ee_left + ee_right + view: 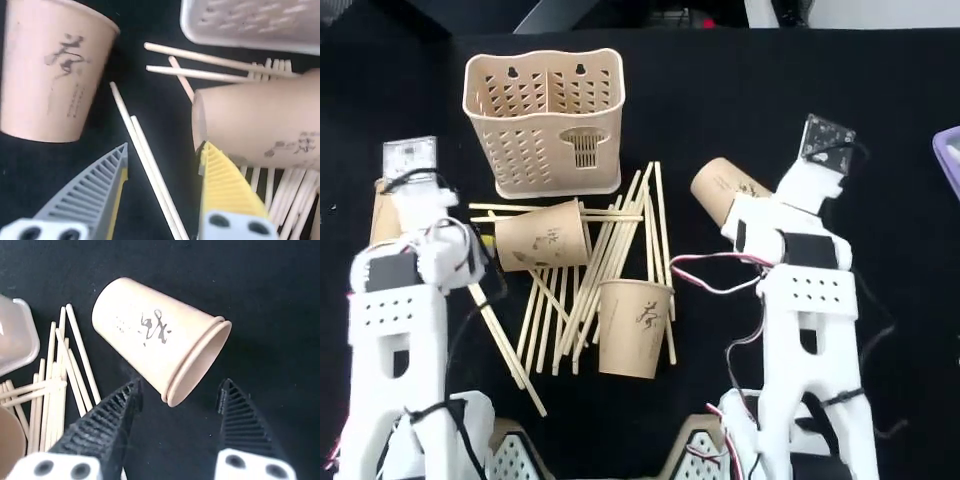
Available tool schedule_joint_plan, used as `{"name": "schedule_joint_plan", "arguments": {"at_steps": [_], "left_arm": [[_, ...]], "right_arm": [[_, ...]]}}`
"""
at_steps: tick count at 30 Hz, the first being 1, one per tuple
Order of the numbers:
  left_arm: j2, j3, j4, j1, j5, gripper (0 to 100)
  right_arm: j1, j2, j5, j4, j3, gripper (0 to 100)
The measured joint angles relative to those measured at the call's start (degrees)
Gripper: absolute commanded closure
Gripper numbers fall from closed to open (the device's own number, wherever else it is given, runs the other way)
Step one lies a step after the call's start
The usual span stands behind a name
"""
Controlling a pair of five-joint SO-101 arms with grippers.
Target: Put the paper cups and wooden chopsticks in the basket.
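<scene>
Partly occluded cup (718, 188), right fingers (115, 415) spread near its rim, left fingers (226, 186) spread over chopsticks (150, 160)

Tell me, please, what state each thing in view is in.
Basket: upright, nothing inside.
Paper cup by the basket: on its side, across chopsticks.
Middle paper cup: on its side.
Paper cup at the right arm: on its side.
Wooden chopsticks: loose, scattered.
Left gripper: open.
Right gripper: open.
</scene>
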Motion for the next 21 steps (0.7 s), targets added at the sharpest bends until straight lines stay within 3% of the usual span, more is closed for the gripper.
{"name": "schedule_joint_plan", "arguments": {"at_steps": [10, 12, 16, 21], "left_arm": [[-0.9, 3.3, -0.1, 1.0, 0.0, 77], [-0.9, 3.3, -0.1, 1.0, 0.0, 77], [-0.9, 3.3, -0.1, 1.0, 0.0, 77], [-0.9, 3.4, -1.2, 1.0, 0.0, 77]], "right_arm": [[-0.2, 13.5, -4.4, -8.9, -0.1, 75.6], [-0.4, 15.3, -4.4, -9.0, -1.2, 80.2], [-0.4, 15.9, -4.4, -9.1, -1.8, 99.0], [1.9, 15.9, -4.4, -9.1, -1.8, 98.8]]}}
